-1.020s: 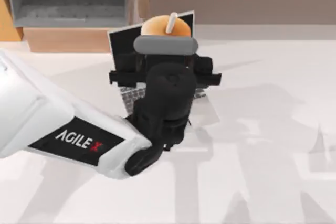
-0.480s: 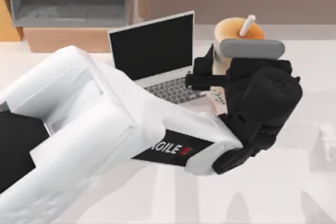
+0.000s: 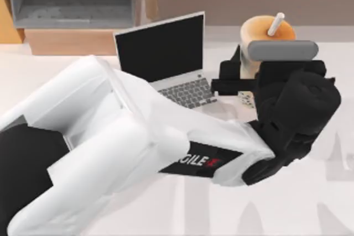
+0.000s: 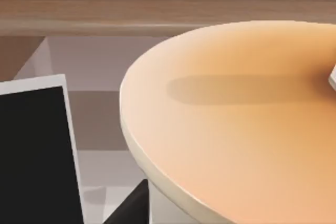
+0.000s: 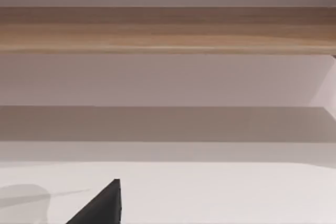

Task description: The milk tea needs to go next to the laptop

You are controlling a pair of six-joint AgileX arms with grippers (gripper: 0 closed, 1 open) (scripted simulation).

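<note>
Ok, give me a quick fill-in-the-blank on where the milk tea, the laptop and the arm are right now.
1. The milk tea stands on the top view's ____ side of the laptop.
2. The arm reaching to the cup is the ____ arm; its left gripper is at the cup.
3. The laptop's lid is ____.
4. The straw pokes from the cup's ____ lid.

Missing words: right; left; open; orange

The white table [image 3: 310, 203] carries the open laptop [image 3: 166, 59], which stands just beside the left gripper [image 3: 251, 81], on its left side.
</note>
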